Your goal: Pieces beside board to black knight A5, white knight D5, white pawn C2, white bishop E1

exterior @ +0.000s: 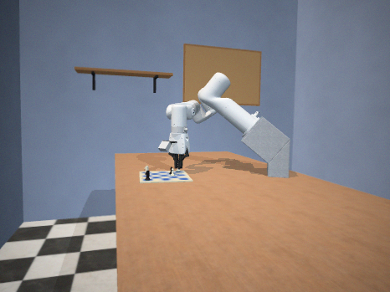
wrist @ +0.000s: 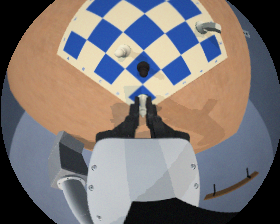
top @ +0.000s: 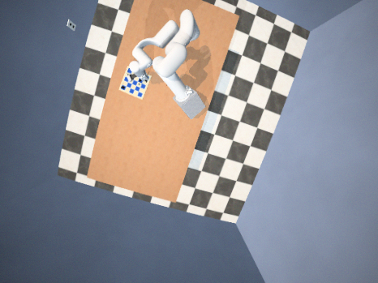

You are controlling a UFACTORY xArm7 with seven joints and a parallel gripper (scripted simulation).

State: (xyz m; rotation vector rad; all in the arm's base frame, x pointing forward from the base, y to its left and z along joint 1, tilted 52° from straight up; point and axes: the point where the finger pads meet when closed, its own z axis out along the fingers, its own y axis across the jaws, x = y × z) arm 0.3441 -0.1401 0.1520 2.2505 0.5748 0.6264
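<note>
The tabletop (top: pixel 138 142) (exterior: pixel 234 217) (wrist: pixel 35 75) looks like smooth wood, the arm's base (top: pixel 189 105) (exterior: pixel 268 140) rough and matt

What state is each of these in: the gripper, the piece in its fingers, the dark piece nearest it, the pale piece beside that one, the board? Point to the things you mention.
Gripper (exterior: pixel 178 168) (wrist: pixel 142 102): closed on a white piece
White piece (wrist: pixel 143 106): held
Dark piece (wrist: pixel 143 68): upright
Pale piece (wrist: pixel 122 51): upright
Board (top: pixel 141 97) (exterior: pixel 166 181) (wrist: pixel 64 56): flat

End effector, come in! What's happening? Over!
End effector: shut on small white chess piece. Position: blue-and-cream chessboard's corner. Possible obstacle: black chess piece nearby.
</note>
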